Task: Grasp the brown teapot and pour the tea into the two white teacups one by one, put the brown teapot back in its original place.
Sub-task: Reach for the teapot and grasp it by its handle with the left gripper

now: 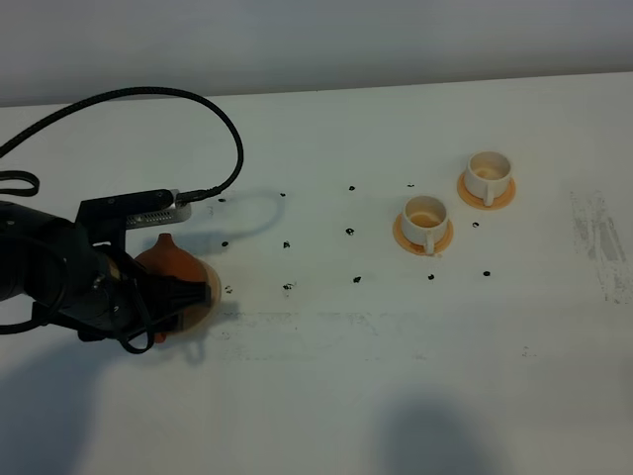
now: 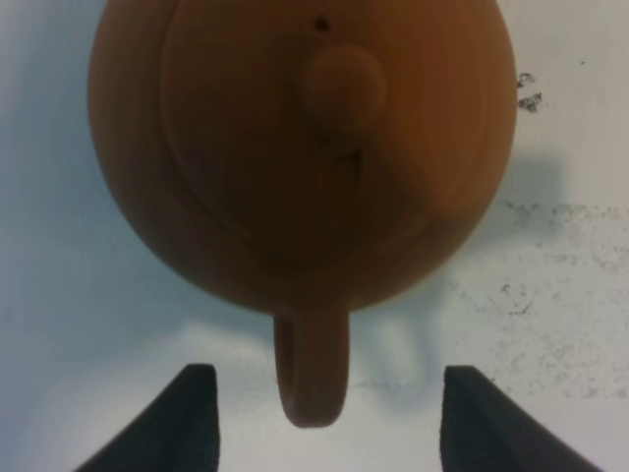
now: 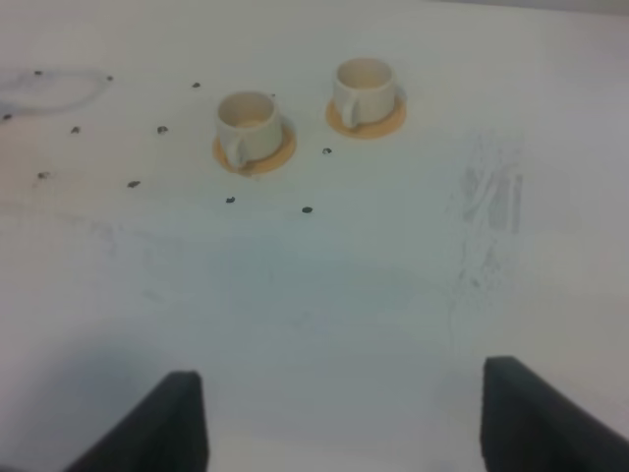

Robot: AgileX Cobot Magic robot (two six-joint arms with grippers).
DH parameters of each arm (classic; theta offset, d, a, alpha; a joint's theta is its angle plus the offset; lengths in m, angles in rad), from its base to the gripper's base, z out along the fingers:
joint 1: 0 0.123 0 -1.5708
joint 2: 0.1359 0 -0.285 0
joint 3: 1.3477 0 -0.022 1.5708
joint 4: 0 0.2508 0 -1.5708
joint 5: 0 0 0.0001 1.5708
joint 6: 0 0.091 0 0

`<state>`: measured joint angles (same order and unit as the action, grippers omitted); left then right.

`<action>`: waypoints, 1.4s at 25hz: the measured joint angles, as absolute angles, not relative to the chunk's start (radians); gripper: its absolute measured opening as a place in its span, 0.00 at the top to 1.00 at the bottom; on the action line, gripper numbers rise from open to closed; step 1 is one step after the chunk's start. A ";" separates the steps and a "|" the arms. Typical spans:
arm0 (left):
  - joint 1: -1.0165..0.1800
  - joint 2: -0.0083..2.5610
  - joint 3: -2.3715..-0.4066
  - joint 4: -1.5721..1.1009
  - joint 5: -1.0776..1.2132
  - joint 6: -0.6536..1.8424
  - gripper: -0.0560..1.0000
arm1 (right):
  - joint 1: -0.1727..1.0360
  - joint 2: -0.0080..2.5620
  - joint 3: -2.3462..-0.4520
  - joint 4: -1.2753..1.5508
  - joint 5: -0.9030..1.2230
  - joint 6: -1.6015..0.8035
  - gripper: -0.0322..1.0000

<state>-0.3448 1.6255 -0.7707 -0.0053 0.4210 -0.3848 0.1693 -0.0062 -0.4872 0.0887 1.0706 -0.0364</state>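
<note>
The left arm [image 1: 59, 277] covers most of the teapot [image 1: 166, 259] in the high view. Only a rounded reddish-brown patch shows, with its spout at the top and a bit of the handle at the bottom. A thin pale arc of the coaster [image 1: 206, 302] peeks out beneath it, close to the desk's [image 1: 396, 376] left edge. In the left wrist view the teapot [image 2: 295, 147] runs off the frame, so the spout is cut away. The lid knob [image 2: 342, 84] is blurred, and no coaster can be made out there.

The nearer cup [image 1: 426, 220] and the farther cup [image 1: 488, 174] sit on orange saucers [image 1: 399, 234], right of the middle and toward the desk's back edge. Their insides look pale tan, and I cannot tell whether they hold liquid. Black specks [image 1: 350, 232] dot the desk between the teapot and the cups.

The left claw [image 2: 329, 393] stands apart, with one dark finger [image 2: 182, 423] on each side of the loop handle [image 2: 313, 374]. There is a clear gap on both sides, so it grips nothing. The right claw [image 3: 344, 418] is out of the high view. Its own camera shows it wide apart and empty, above bare desk well short of the cups.
</note>
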 joint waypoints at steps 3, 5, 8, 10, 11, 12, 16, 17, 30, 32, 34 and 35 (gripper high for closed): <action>-0.345 1.628 -0.771 0.000 0.417 -0.385 0.48 | 0.169 -0.006 -0.487 0.089 1.071 -0.036 0.40; -0.345 1.629 -0.771 0.000 0.417 -0.385 0.48 | 0.169 -0.006 -0.487 0.089 1.071 -0.036 0.40; -0.345 1.630 -0.771 0.007 0.417 -0.385 0.48 | 0.169 -0.006 -0.487 0.089 1.071 -0.036 0.40; -0.345 1.630 -0.771 0.009 0.416 -0.385 0.48 | 0.169 -0.006 -0.487 0.089 1.071 -0.036 0.40; -0.345 1.630 -0.771 0.010 0.416 -0.385 0.48 | 0.169 -0.006 -0.487 0.089 1.071 -0.036 0.40; -0.345 1.630 -0.771 0.010 0.416 -0.385 0.48 | 0.169 -0.006 -0.487 0.089 1.071 -0.036 0.40; -0.345 1.630 -0.771 0.011 0.410 -0.385 0.48 | 0.169 -0.006 -0.487 0.089 1.071 -0.036 0.40; -0.344 1.630 -0.771 0.011 0.409 -0.385 0.48 | 0.169 -0.006 -0.487 0.089 1.071 -0.036 0.40; -0.334 1.631 -0.771 0.013 0.401 -0.443 0.48 | 0.169 -0.006 -0.487 0.089 1.071 -0.036 0.40; -0.333 1.638 -0.771 0.013 0.399 -0.457 0.48 | 0.169 -0.006 -0.487 0.089 1.071 -0.036 0.40; -0.333 1.648 -0.771 0.013 0.398 -0.461 0.48 | 0.169 -0.006 -0.487 0.089 1.071 -0.036 0.40; -0.333 1.656 -0.771 0.013 0.398 -0.463 0.48 | 0.169 -0.006 -0.487 0.089 1.071 -0.036 0.40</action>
<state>-0.3326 1.6557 -0.7707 0.0134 0.3978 -0.4632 0.1693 -0.0062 -0.4872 0.0887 1.0706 -0.0364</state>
